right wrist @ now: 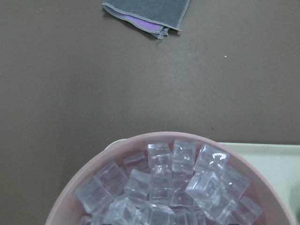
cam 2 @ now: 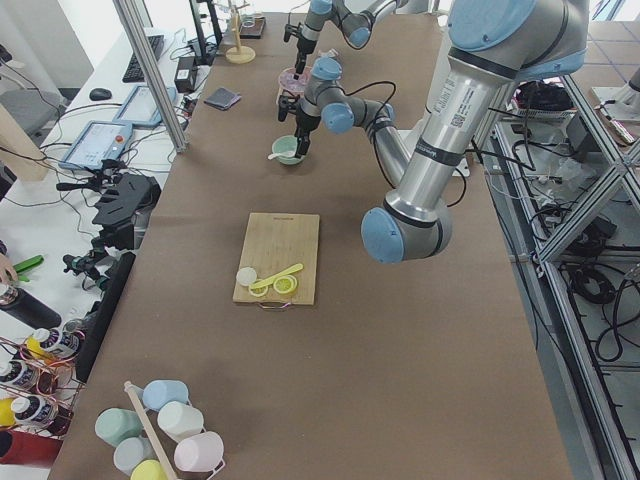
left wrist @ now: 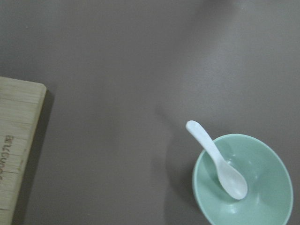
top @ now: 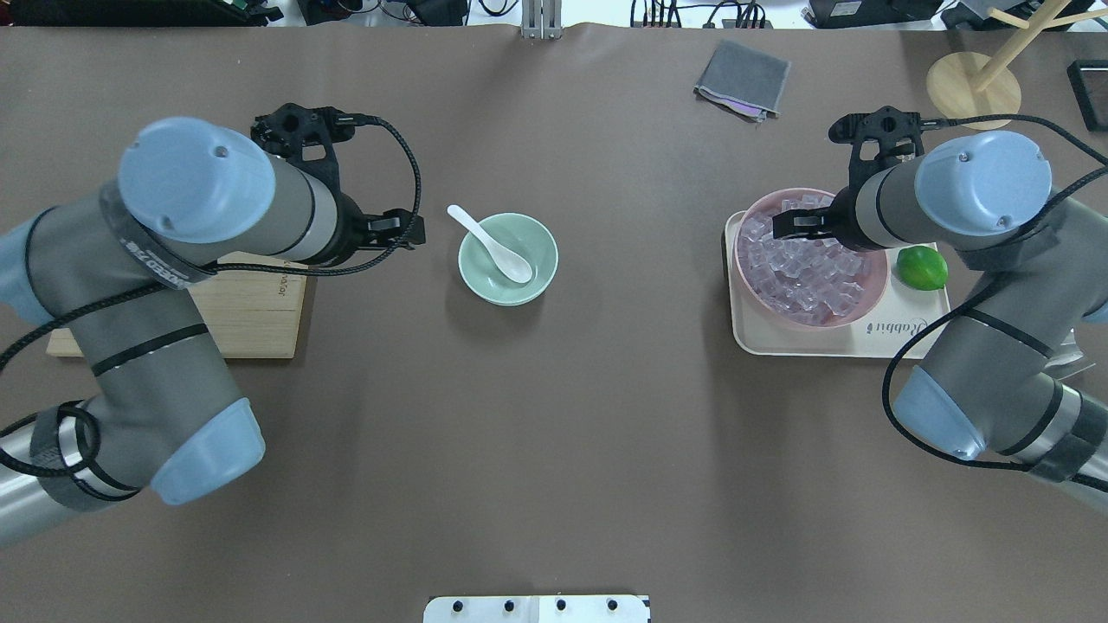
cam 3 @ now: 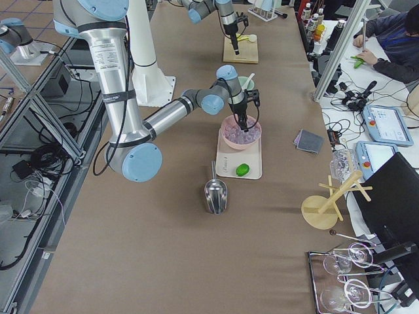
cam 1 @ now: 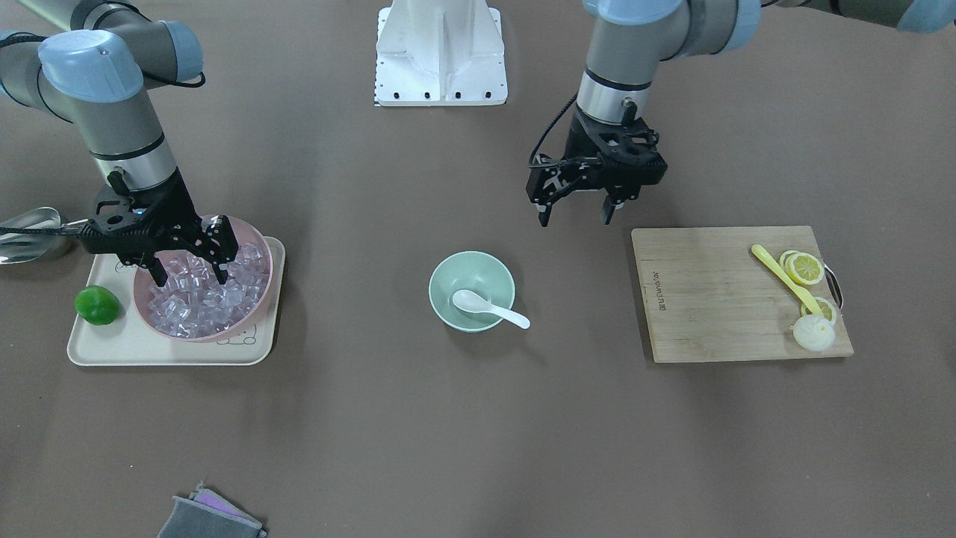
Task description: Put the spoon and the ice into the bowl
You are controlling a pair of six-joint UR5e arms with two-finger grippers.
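The mint-green bowl (cam 1: 472, 278) stands mid-table, also in the overhead view (top: 528, 260) and the left wrist view (left wrist: 267, 197). The white spoon (cam 1: 489, 306) lies in it, scoop inside and handle over the rim (top: 492, 245) (left wrist: 219, 163). Clear ice cubes (cam 1: 202, 302) fill a pink bowl (top: 870, 298) on a cream tray (cam 1: 149, 351); they also show in the right wrist view (right wrist: 164, 187). My right gripper (cam 1: 191, 273) is open with its fingertips above the cubes. My left gripper (cam 1: 576, 215) is open and empty, above the table between the mint bowl and a cutting board.
A wooden cutting board (cam 1: 709, 299) holds a yellow utensil (cam 1: 780, 275) and lemon slices (cam 1: 806, 267). A lime (cam 1: 97, 305) lies on the tray. A steel scoop (cam 1: 30, 232) lies beside the tray. A grey cloth (top: 743, 78) lies at the far edge and a wooden stand (top: 974, 78) at the corner.
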